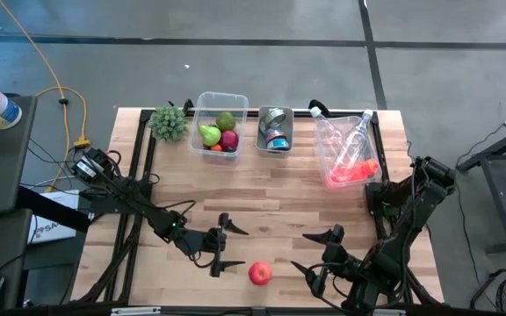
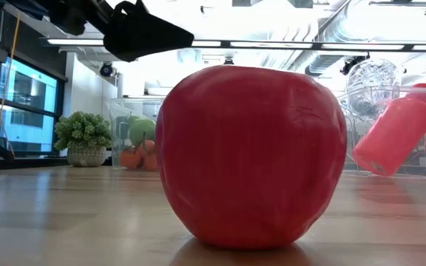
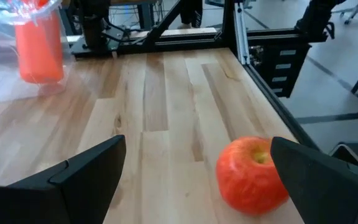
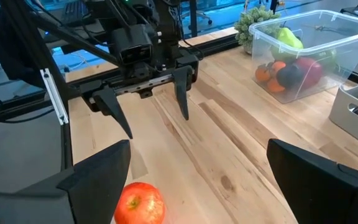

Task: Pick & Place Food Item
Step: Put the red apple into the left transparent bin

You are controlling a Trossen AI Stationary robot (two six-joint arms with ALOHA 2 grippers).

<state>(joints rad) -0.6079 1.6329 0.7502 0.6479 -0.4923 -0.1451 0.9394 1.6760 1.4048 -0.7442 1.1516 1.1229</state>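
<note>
A red apple (image 1: 259,273) stands on its base on the wooden table (image 1: 279,189) near the front edge, stem dimple up; it fills the low view (image 2: 251,155). My left gripper (image 1: 235,247) hovers open just left of it, fingers pointing toward the table's right. In the left wrist view the apple (image 3: 253,174) lies close by one finger (image 3: 319,180), apart from it. My right gripper (image 1: 306,253) is open right of the apple, pointing left. The apple (image 4: 140,202) shows low in the right wrist view, with the left gripper (image 4: 157,124) beyond it.
Along the far edge stand a small green plant (image 1: 169,123), a clear bin of fruit (image 1: 218,123), a grey bin with cans (image 1: 275,130) and a clear container with a red bottle (image 1: 351,154). The middle of the table is bare wood.
</note>
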